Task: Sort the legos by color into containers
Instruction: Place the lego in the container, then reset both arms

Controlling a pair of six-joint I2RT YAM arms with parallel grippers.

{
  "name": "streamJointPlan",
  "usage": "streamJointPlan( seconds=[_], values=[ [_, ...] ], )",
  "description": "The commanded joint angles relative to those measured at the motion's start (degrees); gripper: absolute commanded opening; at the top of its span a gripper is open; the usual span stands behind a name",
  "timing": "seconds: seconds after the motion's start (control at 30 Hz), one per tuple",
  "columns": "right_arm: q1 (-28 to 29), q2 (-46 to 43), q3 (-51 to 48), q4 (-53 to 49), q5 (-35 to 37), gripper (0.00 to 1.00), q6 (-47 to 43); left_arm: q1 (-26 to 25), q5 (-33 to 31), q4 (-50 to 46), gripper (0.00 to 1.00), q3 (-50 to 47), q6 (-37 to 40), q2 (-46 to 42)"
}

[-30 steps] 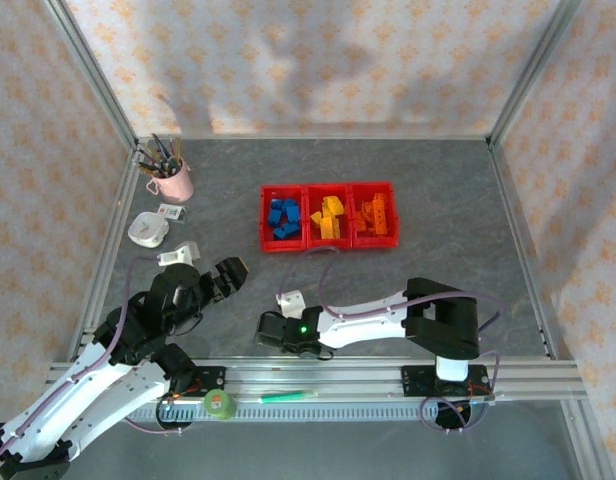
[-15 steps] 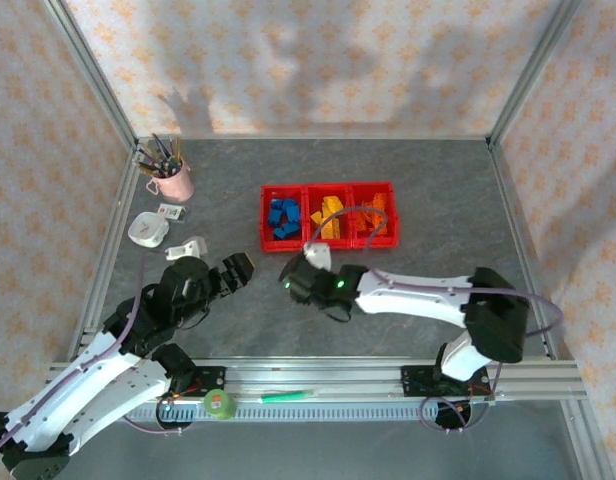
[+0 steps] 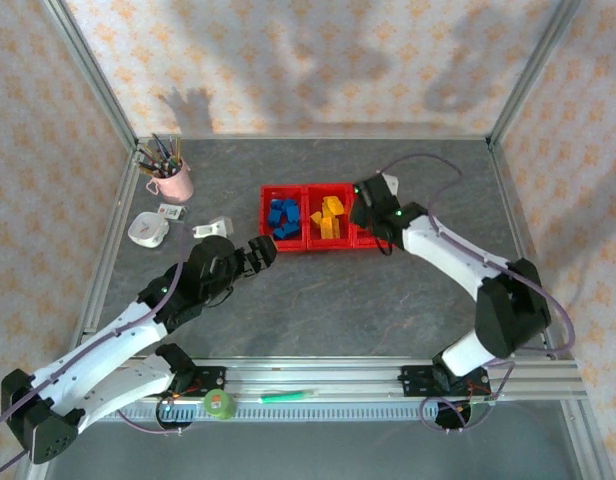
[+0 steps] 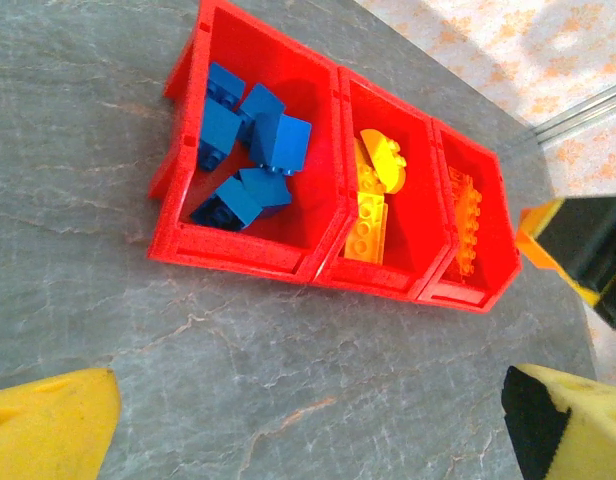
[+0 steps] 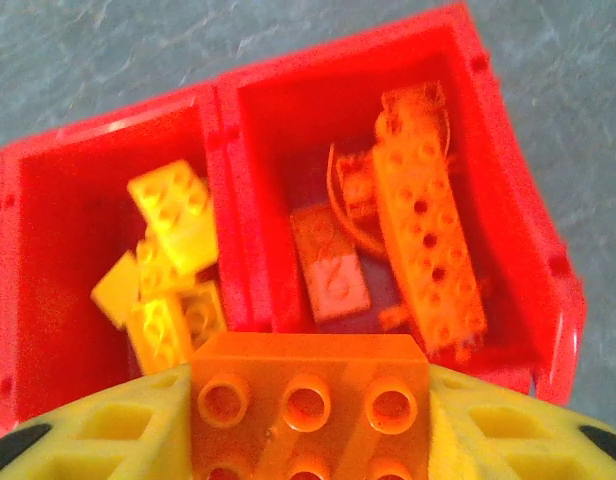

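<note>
Plastic is helping here: the orange brick (image 5: 308, 400), seemingly light, stiff and slick-sided, is sitting pinched across its flat flanks in the right claw (image 3: 368, 207), above the orange-filled bin (image 5: 518, 170). The left claw (image 4: 308, 420) is gaping empty, well left of that bin.

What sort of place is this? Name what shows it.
Probably a robot test cell: grey tabletop boxed in by aluminium posts and patterned backdrop panels, left arm and right arm bolted to a rail.
</note>
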Motion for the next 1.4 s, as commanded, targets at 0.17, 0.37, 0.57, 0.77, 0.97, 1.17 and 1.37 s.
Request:
streamJointPlan(
  seconds=[0.17, 0.37, 0.57, 0.77, 0.97, 1.17, 1.37],
  values=[
    [-5.5, 11.1, 8.1, 2.4, -0.6, 0.50, -5.6, -0.3, -0.1, 6.9, 0.99, 1.9, 2.0, 4.1],
    [-6.6, 15.2, 12.4, 1.7, -1.2, 0.66, -7.9, -0.2, -0.7, 7.4, 0.99, 2.5, 2.8, 5.4],
    [-6.7, 8.8, 11.5, 2.1, 0.7, 0.81, -8.0, -0.1, -2.8, 7.0, 0.99, 3.1, 3.7, 5.8],
    [-12.3, -4.9, 0.8, 7.1, 6.7, 1.00, -4.4, 3.0, -15.5, 5.7, 0.99, 2.8, 8.4, 4.5],
    [-23.4, -15.1, -19.8, 22.4, 18.1, 1.00, -5.2, 13.9, -30.4, 16.7, 0.99, -4.5, 18.2, 3.8],
    [-28.1, -14.5, -37.1, 47.4, 19.3, 1.00, -13.2, 23.1, -34.0, 47.1, 0.99, -21.3, 33.0, 6.2],
    [-28.9, -10.3, -47.0, 70.9, 7.1, 1.00, -17.5, 25.9, -25.1, 62.6, 0.99, -24.3, 44.5, 13.6]
  ],
)
